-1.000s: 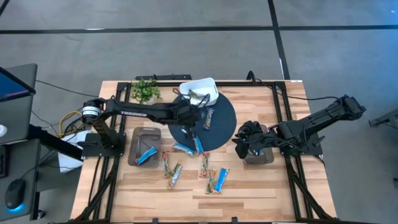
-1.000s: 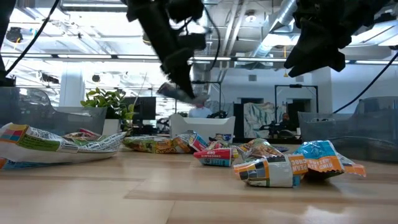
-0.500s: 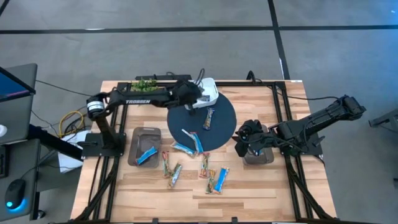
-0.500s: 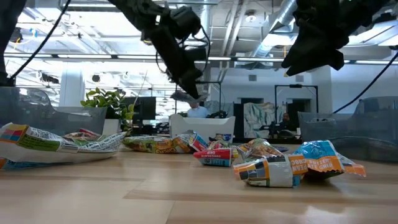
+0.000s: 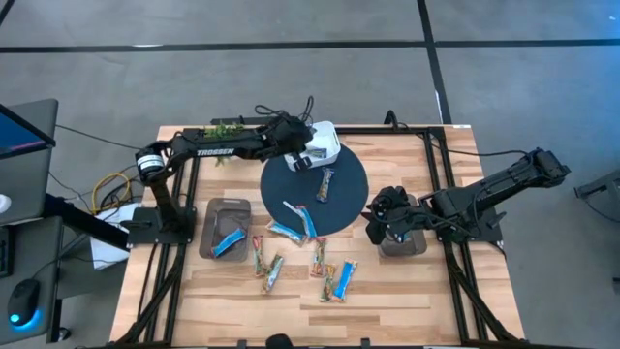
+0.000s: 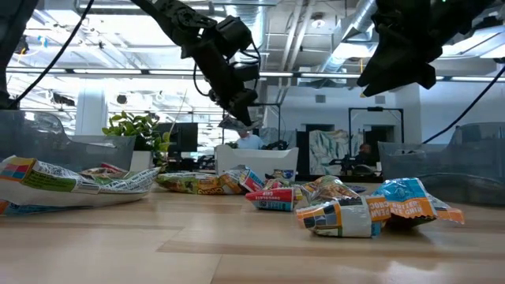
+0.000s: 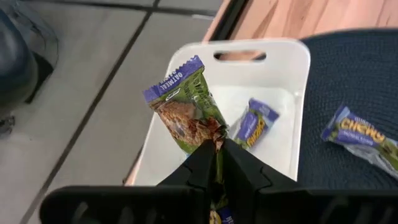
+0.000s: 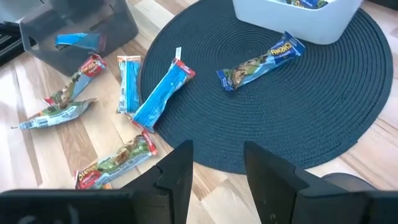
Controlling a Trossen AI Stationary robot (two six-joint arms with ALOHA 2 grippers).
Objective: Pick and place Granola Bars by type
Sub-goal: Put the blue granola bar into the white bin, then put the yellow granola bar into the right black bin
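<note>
Table: light wood planks, matt, visible grain. Round mat on the table: dark blue woven cloth, ribbed. White box on the mat: smooth plastic. Granola Bars: glossy, crinkled wrappers.

A robotics lab in an open-plan office. A wooden table in a black metal frame stands on grey floor. At 9 o'clock, a desk with a monitor. Beyond: exposed ceiling ducts, strip lights, a potted plant.
</note>
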